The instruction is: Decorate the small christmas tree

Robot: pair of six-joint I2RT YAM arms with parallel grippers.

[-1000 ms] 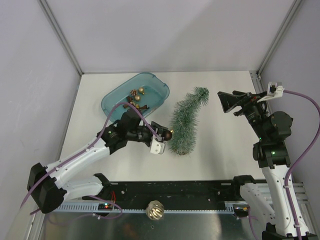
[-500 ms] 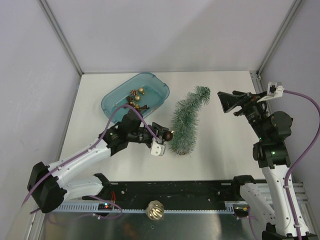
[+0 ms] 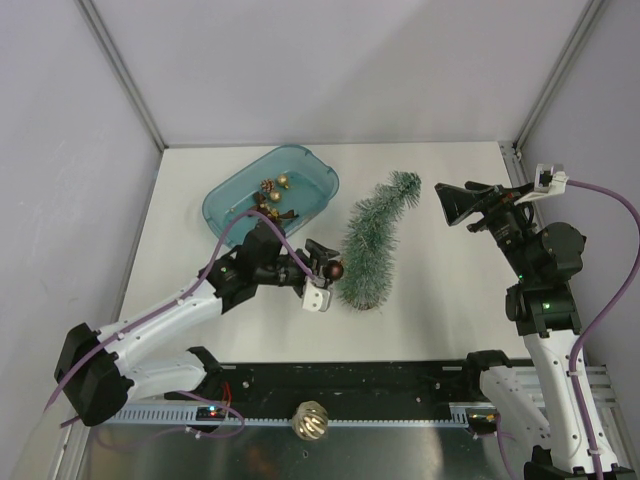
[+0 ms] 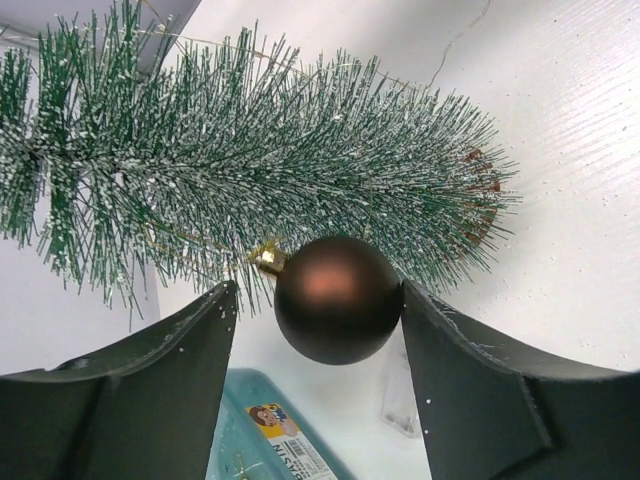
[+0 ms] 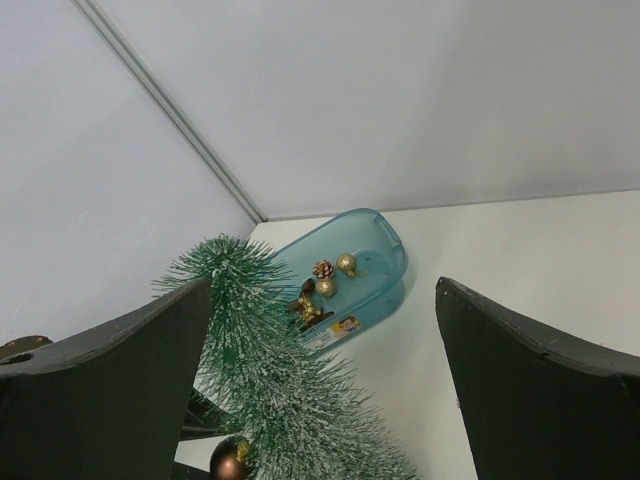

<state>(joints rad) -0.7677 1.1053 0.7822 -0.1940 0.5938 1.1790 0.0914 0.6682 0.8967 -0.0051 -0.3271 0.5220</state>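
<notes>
The left gripper (image 3: 330,271) opens around a brown bauble (image 4: 338,298), the bauble's gold cap touching the needles low on the small christmas tree (image 3: 372,250). The tree sits mid-table (image 3: 450,290), just right of the teal tub (image 3: 312,166). The right gripper (image 3: 447,205), spread wide, hangs near the treetop.

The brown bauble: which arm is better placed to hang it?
Left: the left end effector is releasing the brown bauble beside the small christmas tree; the right end effector is open, empty, apart.

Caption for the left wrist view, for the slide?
Left pincer opens around a glossy brown round bauble at the needles of the frosted green bristly christmas tree.
</notes>
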